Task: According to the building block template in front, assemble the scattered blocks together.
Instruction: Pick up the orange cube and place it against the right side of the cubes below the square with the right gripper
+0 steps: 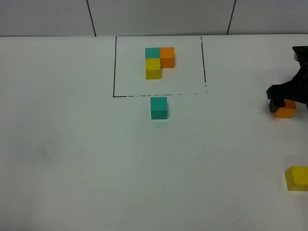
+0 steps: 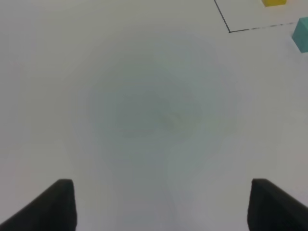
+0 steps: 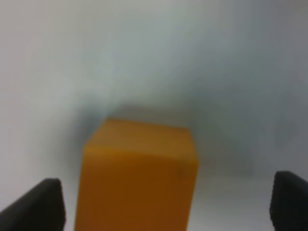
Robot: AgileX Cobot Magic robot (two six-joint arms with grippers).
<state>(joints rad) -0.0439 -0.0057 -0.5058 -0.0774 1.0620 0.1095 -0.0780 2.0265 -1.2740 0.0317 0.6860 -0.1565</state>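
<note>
The building block template [image 1: 159, 61], a teal, orange and yellow L-shaped cluster, sits inside a thin black outline [image 1: 114, 67] at the back. The loose teal cube [image 1: 159, 108] lies just in front of the outline; it also shows in the left wrist view [image 2: 302, 33]. The loose orange cube [image 1: 285, 111] is at the right edge, under my right gripper [image 1: 287, 103]. In the right wrist view the orange cube [image 3: 139, 178] sits between the open fingers [image 3: 45, 204], with gaps on both sides. The loose yellow cube [image 1: 297, 178] is at the front right. My left gripper [image 2: 163, 204] is open and empty over bare table.
The white table [image 1: 72, 154] carries nothing else. A grey panelled wall [image 1: 159, 17] runs along the back. The outline's near corner [image 2: 230, 30] and a bit of the template's yellow cube [image 2: 274, 2] show in the left wrist view.
</note>
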